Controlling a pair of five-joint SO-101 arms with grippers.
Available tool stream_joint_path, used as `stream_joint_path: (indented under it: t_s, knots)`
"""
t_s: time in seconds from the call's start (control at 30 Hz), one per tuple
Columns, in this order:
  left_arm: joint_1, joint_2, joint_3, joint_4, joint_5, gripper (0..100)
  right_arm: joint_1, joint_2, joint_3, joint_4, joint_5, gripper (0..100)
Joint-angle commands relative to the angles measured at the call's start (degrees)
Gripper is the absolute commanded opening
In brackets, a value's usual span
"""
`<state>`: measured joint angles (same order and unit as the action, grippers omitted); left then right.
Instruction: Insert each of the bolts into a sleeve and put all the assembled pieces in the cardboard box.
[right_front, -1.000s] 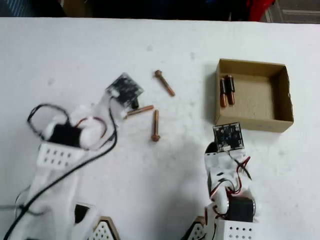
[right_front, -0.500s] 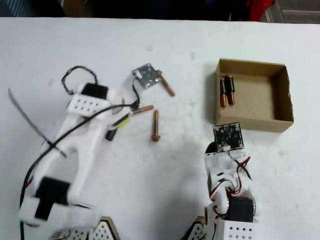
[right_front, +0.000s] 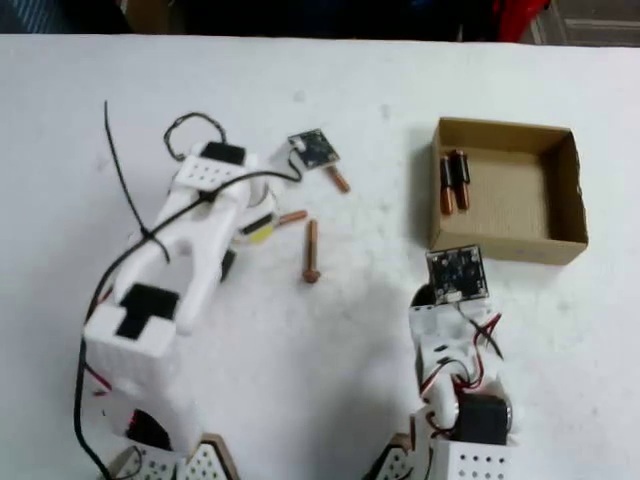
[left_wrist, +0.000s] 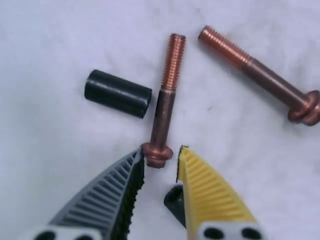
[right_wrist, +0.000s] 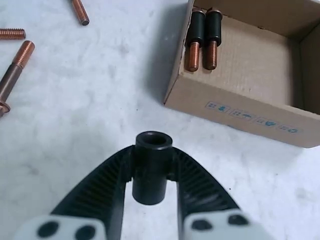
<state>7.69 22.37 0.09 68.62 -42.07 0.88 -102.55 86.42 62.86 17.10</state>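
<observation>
Left arm (right_front: 190, 240): stretches from near-left base out to mid-surface, wrist tipped down over loose bolts
Left gripper (left_wrist: 160, 151): open, straddles head of a bolt (left_wrist: 165, 95) lying flat on surface (right_front: 330, 380); grey finger touches the head, yellow finger sits just beside it with a narrow gap
Loose sleeve (left_wrist: 118, 93): lies on its side, one end just beside that bolt's shank
Second bolt (left_wrist: 260, 75): lies near the first, apart from it, threaded ends close, heads spread
Another sleeve (left_wrist: 173, 200): black, mostly hidden under the yellow finger
Third bolt (right_front: 339, 181): pokes out from under the left wrist in high view

Right arm (right_front: 455, 360): folded close to its base at near edge, points at cardboard box (right_wrist: 235, 107)
Right gripper (right_wrist: 152, 160): clamped on held sleeve (right_wrist: 151, 175), bore end facing the box, just short of its front wall
Assembled pieces (right_wrist: 202, 35): two, side by side inside the box against one side wall, threads sticking out of black sleeves
</observation>
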Motion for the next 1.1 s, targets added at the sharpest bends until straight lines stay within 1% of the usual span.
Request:
stream_joint_path:
  t_s: [0.0,0.17,0.33,0.77,0.83,1.0,1.07]
  knots:
    - [0.48,3.91,-7.47,0.35,-0.7,14,-0.13,-0.57,-0.53,-1.54,-0.18,1.6]
    - [0.48,8.84,-11.52,0.44,-0.79,14,-0.13,-0.57,-0.53,-1.54,-0.18,1.6]
    - [0.48,11.3,-12.13,0.44,-0.62,14,-0.13,-0.57,-0.53,-1.54,-0.18,1.6]
    - [0.13,11.56,-11.52,1.76,-0.88,14,-0.13,-0.57,-0.53,-1.54,-0.18,1.6]
    - [0.04,11.65,-11.52,2.11,-0.88,12,-0.13,-0.57,-0.53,-1.54,-0.18,1.6]
    - [0.4,11.65,-11.52,2.02,-0.97,2,-0.13,-0.57,-0.53,-1.54,-0.18,1.6]
    - [0.4,11.65,-11.52,2.02,-0.97,2,-0.13,-0.57,-0.53,-1.54,-0.18,1.6]
